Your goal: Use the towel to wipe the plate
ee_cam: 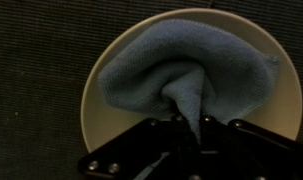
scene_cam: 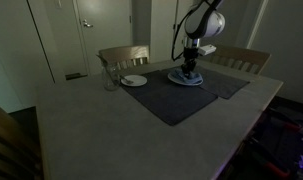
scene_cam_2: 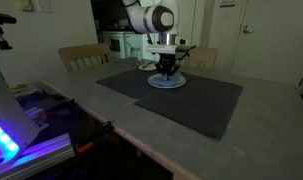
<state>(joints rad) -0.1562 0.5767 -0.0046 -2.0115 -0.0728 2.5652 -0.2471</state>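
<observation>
In the wrist view a light-blue towel (ee_cam: 186, 65) lies bunched on a round white plate (ee_cam: 99, 125), covering most of it. My gripper (ee_cam: 188, 128) comes in from the bottom edge and is shut on a pinched fold of the towel, which rises between the fingers. In both exterior views the gripper (scene_cam: 190, 68) (scene_cam_2: 168, 68) points straight down onto the plate (scene_cam: 186, 80) (scene_cam_2: 167, 84), which rests on a dark placemat. The towel (scene_cam: 188, 75) (scene_cam_2: 169, 78) shows as a bluish patch under the fingers.
Two dark grey placemats (scene_cam: 176, 100) (scene_cam_2: 186, 100) overlap on the grey table. A small white saucer (scene_cam: 134, 80) and a clear glass (scene_cam: 109, 76) stand at the far side. Wooden chairs (scene_cam: 126, 55) (scene_cam_2: 83, 55) line the table's edges.
</observation>
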